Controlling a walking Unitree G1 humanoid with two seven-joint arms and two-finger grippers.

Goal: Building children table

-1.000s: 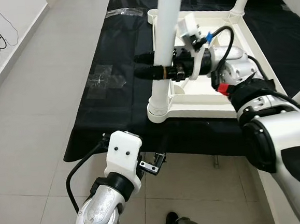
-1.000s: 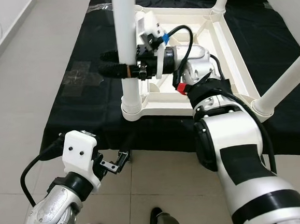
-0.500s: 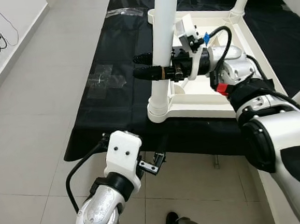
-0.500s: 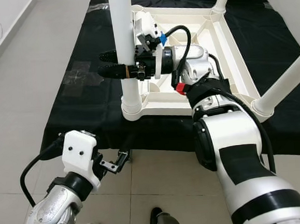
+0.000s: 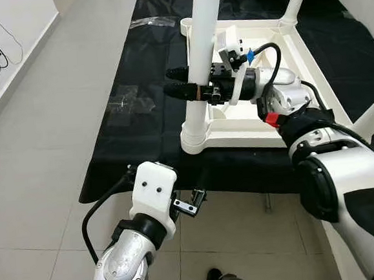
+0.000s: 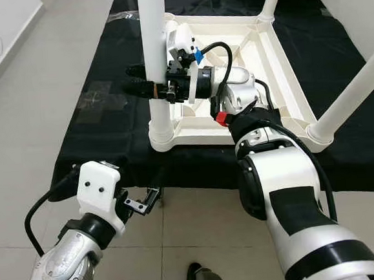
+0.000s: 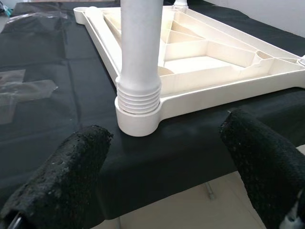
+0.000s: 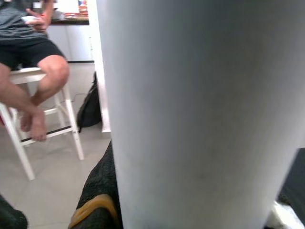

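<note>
Black cloth [image 5: 141,127] carries our upturned tabletop [image 5: 297,57]; right gripper [image 5: 182,88] clamps the near-corner leg [image 5: 200,61], left gripper [image 5: 189,203] gapes idle; next, twist it home.

Right gripper [image 5: 184,88] blocks the near table leg [image 5: 200,54]; black cloth [image 5: 141,127] leftward seems open

- Bright, even indoor light is filling both head views, which are staying sharp.
- The white table leg [image 8: 190,114] is looming soft and out of focus, shading darker toward 3 o'clock.
</note>
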